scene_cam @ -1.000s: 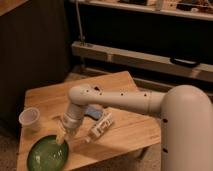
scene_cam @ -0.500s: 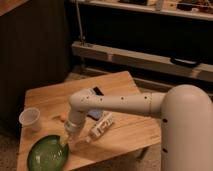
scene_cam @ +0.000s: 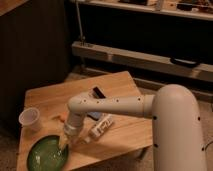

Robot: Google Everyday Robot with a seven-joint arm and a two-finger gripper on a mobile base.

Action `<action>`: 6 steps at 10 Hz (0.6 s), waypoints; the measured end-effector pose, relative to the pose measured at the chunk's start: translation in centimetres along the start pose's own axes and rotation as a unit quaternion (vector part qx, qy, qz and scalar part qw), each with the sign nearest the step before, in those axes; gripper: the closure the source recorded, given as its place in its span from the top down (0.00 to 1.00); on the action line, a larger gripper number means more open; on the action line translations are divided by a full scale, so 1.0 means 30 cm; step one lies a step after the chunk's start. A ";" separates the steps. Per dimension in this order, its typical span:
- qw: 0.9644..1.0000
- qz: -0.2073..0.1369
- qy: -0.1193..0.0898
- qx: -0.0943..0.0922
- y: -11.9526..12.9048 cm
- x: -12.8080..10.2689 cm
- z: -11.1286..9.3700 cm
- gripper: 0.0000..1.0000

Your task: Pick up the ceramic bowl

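Hovering pincer [scene_cam: 64, 145], grip state unclear, at ceramic bowl [scene_cam: 47, 152] rim; cup [scene_cam: 30, 119] nearby.

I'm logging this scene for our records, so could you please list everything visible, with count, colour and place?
ceramic bowl: one, glossy green, front left corner of the table.
plastic cup: one, translucent whitish, left edge, behind the bowl.
bottle: one, clear with a white label, table centre, beside the arm.
dark flat object: one, dark, further back on the table.
wooden table: one, light wood, centre.
robot arm: one, white, reaching from the right.
gripper: one, at the bowl's right rim.
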 end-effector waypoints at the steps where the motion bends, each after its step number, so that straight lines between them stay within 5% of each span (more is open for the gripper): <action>1: 1.000 -0.001 -0.006 0.003 -0.008 0.009 0.021 0.54; 2: 1.000 -0.001 -0.014 0.008 -0.015 0.019 0.047 0.51; 6: 0.999 0.017 -0.034 0.022 -0.049 0.068 0.099 0.11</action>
